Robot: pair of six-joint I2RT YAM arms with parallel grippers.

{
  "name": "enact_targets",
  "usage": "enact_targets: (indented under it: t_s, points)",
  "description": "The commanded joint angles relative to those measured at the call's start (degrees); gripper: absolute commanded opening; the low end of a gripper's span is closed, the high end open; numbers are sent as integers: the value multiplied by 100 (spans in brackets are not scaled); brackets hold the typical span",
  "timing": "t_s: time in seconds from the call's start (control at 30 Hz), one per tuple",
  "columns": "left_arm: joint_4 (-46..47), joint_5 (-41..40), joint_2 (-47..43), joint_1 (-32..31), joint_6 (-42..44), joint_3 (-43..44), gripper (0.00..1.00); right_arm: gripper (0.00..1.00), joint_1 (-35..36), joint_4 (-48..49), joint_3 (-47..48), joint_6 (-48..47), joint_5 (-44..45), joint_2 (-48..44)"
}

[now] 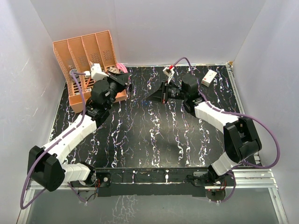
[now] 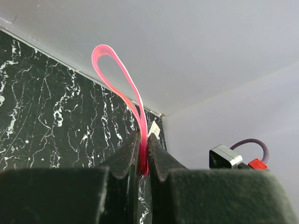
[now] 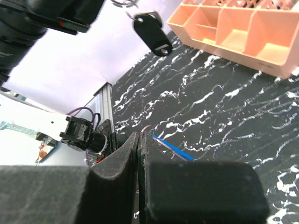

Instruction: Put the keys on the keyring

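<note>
Black marble-patterned table (image 1: 154,140), white walls on three sides. A peach file organizer (image 1: 88,58) lies at the back left corner, open slots facing up. A small white box (image 1: 209,78) sits back right, well apart from the left arm. Purple cable (image 1: 184,60) loops over the right wrist.

In the top view the right gripper's fingertips show, with the blue key faint at them, and the dark key can be made out by the left gripper.

The left arm stretches forward and left, its wrist just beside the organizer's near right corner. The left gripper (image 2: 144,145) is clamped on the keyring strap (image 2: 117,77). The pink loop stands up out of the closed fingers and arches over to the left, clear of the table. From above, the strap (image 1: 120,67) shows as a pink sliver beside the organizer.

The right arm is bent at the elbow and reaches back to table centre, its gripper body pointing left toward the other wrist. The right gripper (image 3: 139,137) is closed, and the blue key (image 3: 172,148) pokes out to the right from the seam between the fingers, above the table.

The dark key (image 3: 152,33) dangles in the air from a small metal ring (image 3: 126,3) at the top edge of the right wrist view. It hangs below the left arm's dark body and in front of the organizer (image 3: 233,32). How the ring joins the strap is out of frame.
</note>
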Motion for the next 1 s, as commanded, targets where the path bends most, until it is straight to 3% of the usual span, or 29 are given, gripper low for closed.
enact_targets:
  t_s: [0.0,0.3,0.97]
  points:
    - [455,147,46,25,-83,337,0,0,-27,1182,40,635,-296,-47]
    - [787,257,222,28,-306,321,0,0,-31,2172,96,1456,-295,209]
    - [1088,601,545,-2,-632,358,0,0,31,3152,687,2278,23,663]
